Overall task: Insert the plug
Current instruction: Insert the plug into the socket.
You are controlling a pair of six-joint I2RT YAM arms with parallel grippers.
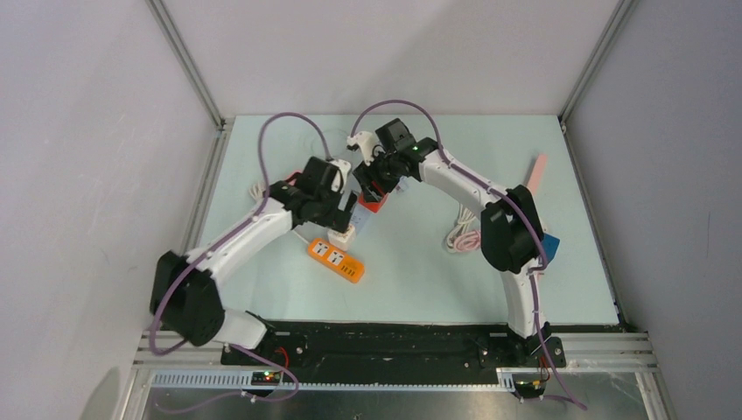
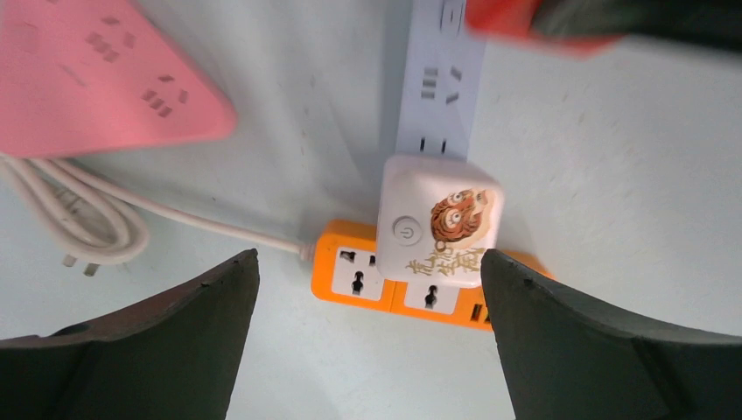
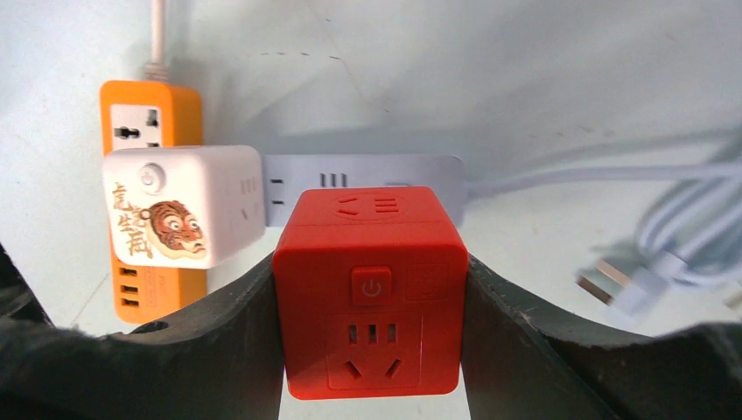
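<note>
Shows orange strip [image 3: 149, 109] leftmost, then white tiger-print cube [image 3: 179, 206] bearing Chinese characters, below left gripper [image 2: 367, 262] spread wide, empty. Shows red cube plug [image 3: 369, 302] clamped in right gripper [image 3: 369, 267], power-button face toward wrist camera, over white strip [image 3: 424, 173] lying left-right.

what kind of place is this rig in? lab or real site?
Probably a lab robot test cell: aluminium frame posts and blank white wall panels enclose a pale table, with props like an orange power strip and a red cube socket.
</note>
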